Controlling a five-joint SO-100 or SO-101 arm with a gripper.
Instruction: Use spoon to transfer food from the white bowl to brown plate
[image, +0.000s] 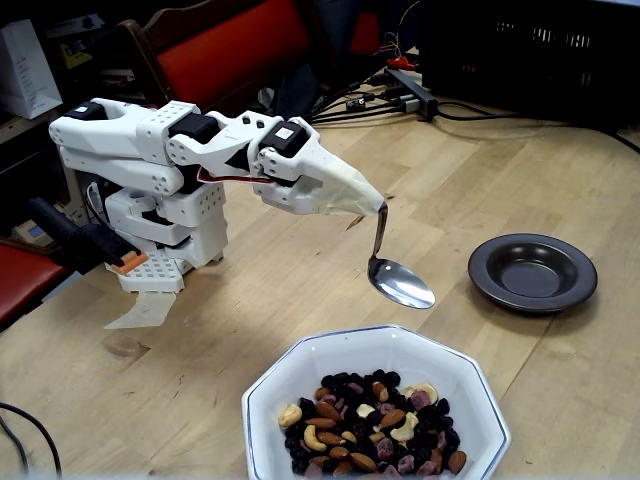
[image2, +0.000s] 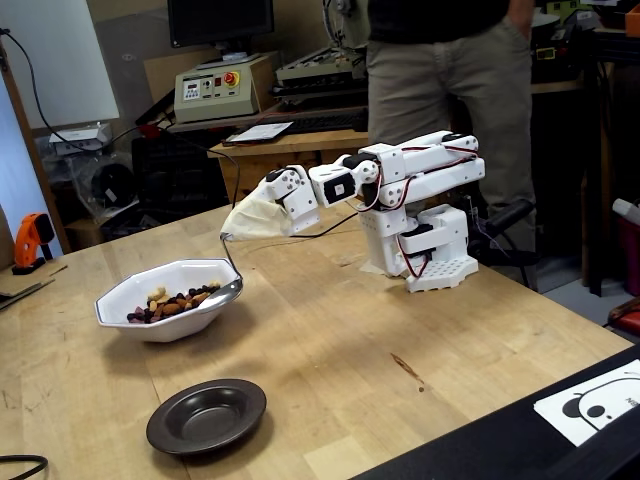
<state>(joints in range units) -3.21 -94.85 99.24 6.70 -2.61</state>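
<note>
The silver spoon hangs empty from my gripper, whose fingers are hidden under cream tape, shut on the spoon's handle. Its oval end hovers just beyond the far rim of the white bowl. The food, nuts and dark dried fruit, fills that bowl. The brown plate sits empty to the right. From the other side, the spoon is level with the right rim of the white bowl, below the gripper. The food shows over the rim, and the brown plate lies nearer the camera.
The arm's white base stands at the back of the wooden table. A person stands behind it. Cables and a power strip lie at the table's far edge. A black mat covers the front right corner.
</note>
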